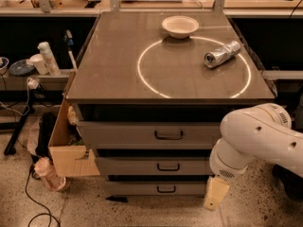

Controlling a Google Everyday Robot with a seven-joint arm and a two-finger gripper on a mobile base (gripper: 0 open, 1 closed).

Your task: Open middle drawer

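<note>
Gripper hangs low, right of middle drawer (handle untouched).

No legible text anywhere, even on the gripper beside the bottom drawer.

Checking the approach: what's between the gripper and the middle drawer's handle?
Camera view: only bare drawer fronts between gripper, low right, and middle drawer handle.
</note>
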